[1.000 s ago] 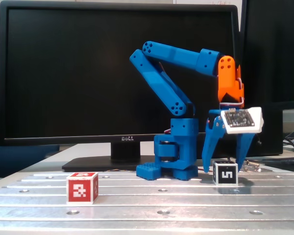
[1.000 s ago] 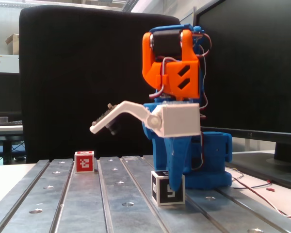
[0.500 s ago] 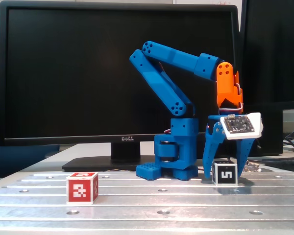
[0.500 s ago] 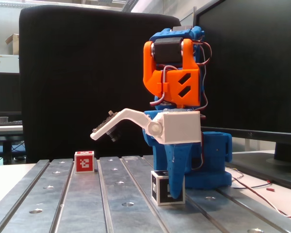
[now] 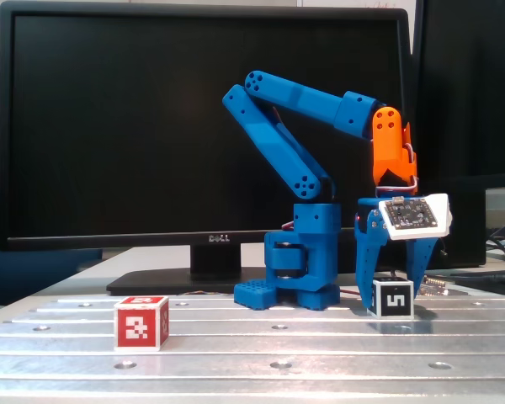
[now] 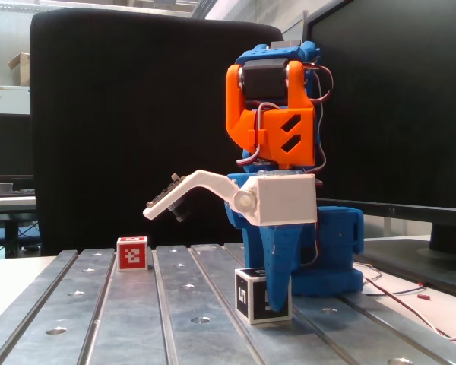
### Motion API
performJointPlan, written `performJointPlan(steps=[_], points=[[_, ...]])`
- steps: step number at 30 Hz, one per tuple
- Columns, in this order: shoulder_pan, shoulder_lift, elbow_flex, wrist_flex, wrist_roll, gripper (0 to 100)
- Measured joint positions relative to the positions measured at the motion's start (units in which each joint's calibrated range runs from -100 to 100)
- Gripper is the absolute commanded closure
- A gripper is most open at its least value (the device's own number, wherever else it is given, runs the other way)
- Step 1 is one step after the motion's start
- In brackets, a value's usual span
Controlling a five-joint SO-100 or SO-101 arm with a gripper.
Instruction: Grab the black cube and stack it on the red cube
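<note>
Both fixed views: gripper [image 5: 393,282] now narrowed from its wide straddle onto the black cube [image 5: 392,299], nudged and twisted but on the slotted table [image 5: 236,337], well apart from the red cube [image 5: 140,322] — grasp seemingly made, lift pending.

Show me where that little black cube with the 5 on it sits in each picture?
In a fixed view: the black cube sits low right, between the blue fingers.
In a fixed view: it sits bottom centre, partly behind one finger.
Shared landmark: the red cube, far left in one, mid-left in the other.
</note>
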Motion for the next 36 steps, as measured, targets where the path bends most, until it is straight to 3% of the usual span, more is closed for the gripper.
performJointPlan(steps=[13, 21, 27, 36], points=[[0.1, 0.0, 0.0, 0.9, 0.0, 87], [1.0, 0.0, -7.5, 10.9, 1.5, 87], [7.0, 0.0, -13.7, 17.6, 7.1, 87], [21.7, 0.2, -23.5, 24.2, 20.1, 87]])
